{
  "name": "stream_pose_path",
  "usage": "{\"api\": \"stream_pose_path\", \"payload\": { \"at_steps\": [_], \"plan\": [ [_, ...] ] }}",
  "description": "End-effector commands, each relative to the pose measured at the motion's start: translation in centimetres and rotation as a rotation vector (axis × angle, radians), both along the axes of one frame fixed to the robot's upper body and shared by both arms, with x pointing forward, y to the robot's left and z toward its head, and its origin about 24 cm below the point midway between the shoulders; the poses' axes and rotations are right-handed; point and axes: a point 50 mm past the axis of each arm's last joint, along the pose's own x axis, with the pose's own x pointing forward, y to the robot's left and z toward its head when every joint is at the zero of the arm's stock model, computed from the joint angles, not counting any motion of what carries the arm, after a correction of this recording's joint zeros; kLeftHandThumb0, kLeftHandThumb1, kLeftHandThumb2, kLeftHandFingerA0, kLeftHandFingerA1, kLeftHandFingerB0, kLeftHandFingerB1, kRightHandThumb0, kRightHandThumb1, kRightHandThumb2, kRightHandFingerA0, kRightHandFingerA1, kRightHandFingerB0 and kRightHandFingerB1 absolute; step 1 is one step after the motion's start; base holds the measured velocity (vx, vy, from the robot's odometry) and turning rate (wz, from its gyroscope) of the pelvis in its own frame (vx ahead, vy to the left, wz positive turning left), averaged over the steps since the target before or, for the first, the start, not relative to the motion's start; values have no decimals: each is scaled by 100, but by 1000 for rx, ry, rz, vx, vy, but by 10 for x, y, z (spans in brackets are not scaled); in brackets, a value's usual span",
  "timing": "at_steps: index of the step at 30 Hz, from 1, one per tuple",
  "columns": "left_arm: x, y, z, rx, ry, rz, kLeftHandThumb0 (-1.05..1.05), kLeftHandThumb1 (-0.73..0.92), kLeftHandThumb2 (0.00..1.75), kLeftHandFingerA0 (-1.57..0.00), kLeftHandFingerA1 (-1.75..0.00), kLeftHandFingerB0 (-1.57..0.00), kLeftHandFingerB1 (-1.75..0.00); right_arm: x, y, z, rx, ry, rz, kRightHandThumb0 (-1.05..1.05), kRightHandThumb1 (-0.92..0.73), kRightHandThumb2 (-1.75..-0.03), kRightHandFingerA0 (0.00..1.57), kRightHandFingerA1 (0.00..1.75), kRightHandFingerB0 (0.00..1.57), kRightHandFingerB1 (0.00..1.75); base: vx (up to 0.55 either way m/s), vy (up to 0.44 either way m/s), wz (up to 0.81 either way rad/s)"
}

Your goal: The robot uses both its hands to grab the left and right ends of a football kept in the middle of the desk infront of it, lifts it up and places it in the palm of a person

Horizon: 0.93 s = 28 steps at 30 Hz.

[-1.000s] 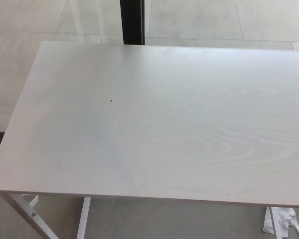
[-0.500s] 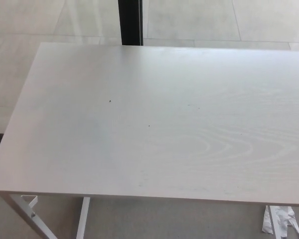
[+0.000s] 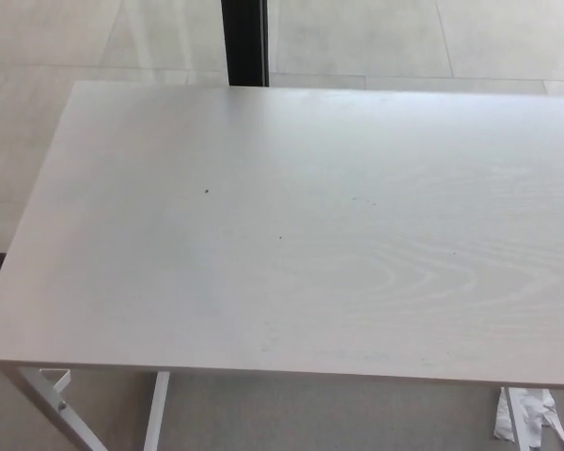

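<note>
The pale wood-grain desk (image 3: 301, 235) fills most of the head view, with its left edge and near edge showing. No football appears anywhere on it or around it. Neither of my hands nor any part of my arms shows in the picture. No person's hand is visible either.
A black vertical post (image 3: 245, 42) stands behind the desk's far edge on a light tiled floor (image 3: 376, 38). White desk legs (image 3: 66, 413) show under the near left corner. A crumpled white scrap (image 3: 531, 418) lies on the floor at the lower right.
The whole picture has shifted very slightly to the left, so the camera moved a little. Nothing on the desk has changed.
</note>
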Motion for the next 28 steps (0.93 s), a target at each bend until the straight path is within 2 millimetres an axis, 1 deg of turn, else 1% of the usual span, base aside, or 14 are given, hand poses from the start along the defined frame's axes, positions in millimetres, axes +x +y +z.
{"api": "stream_pose_path", "payload": {
  "at_steps": [1,3,4,10,11,18,19,20,21,23,24,25,26,28],
  "plan": [
    [10,5,1,45,-36,15,-66,63,64,-36,-64,-28,-45,7,-7,12,-42,-46,19,-70,-56,-90,20,55,7,40,0,0,0],
    [11,4,3,37,-46,9,-67,64,65,-35,-64,-27,-47,7,-7,12,-48,-36,25,-71,-57,-91,22,56,7,40,0,0,0],
    [10,3,3,19,-64,15,-67,52,94,-43,-71,-22,-55,6,-8,12,-48,-29,22,-71,-57,-91,22,56,8,40,0,0,0],
    [9,2,3,28,-33,2,-67,68,60,-39,-66,-30,-48,7,-10,15,-47,-33,34,-71,-57,-91,28,56,14,41,0,0,0],
    [9,1,4,42,-35,-18,-69,68,60,-41,-65,-32,-50,7,-9,16,-58,-26,64,-68,-72,-62,43,48,28,30,0,0,0],
    [15,4,8,24,-60,-9,-66,68,60,-45,-65,-29,-51,6,-9,14,-70,-64,11,-68,-64,-60,43,46,29,30,0,0,0],
    [18,4,8,32,-52,-31,-68,54,90,-47,-68,-28,-57,6,-8,13,-62,-94,-6,-63,-60,-59,44,44,30,30,0,0,0],
    [18,6,7,40,-35,-34,-72,54,90,-47,-67,-29,-57,6,-8,14,-66,-95,-3,-62,-58,-58,49,48,32,31,0,0,0],
    [18,5,7,54,-21,-63,-68,67,60,-52,-62,-39,-48,5,-8,14,-66,-99,-2,-64,-46,-80,59,59,35,45,0,0,0],
    [18,5,7,55,-19,-67,-68,67,60,-52,-62,-39,-48,5,-8,14,-66,-100,-2,-64,-46,-80,59,59,35,45,0,0,0],
    [21,6,6,60,-20,-74,-68,66,60,-53,-63,-42,-49,6,-9,15,-75,-97,1,-55,-54,-57,73,60,43,34,0,0,0],
    [21,6,7,68,-15,-81,-66,65,60,-55,-63,-45,-50,8,-9,15,-79,-87,0,-64,-46,-80,66,66,38,46,0,0,0],
    [20,6,7,72,-15,-80,-66,51,88,-51,-68,-42,-59,9,-9,15,-87,-82,2,-59,-44,-81,56,63,36,47,0,0,0],
    [23,6,5,65,-22,-75,-65,50,87,-50,-68,-41,-59,6,-10,16,-87,-89,-6,-61,-46,-82,61,60,32,45,0,0,0]
  ]
}}
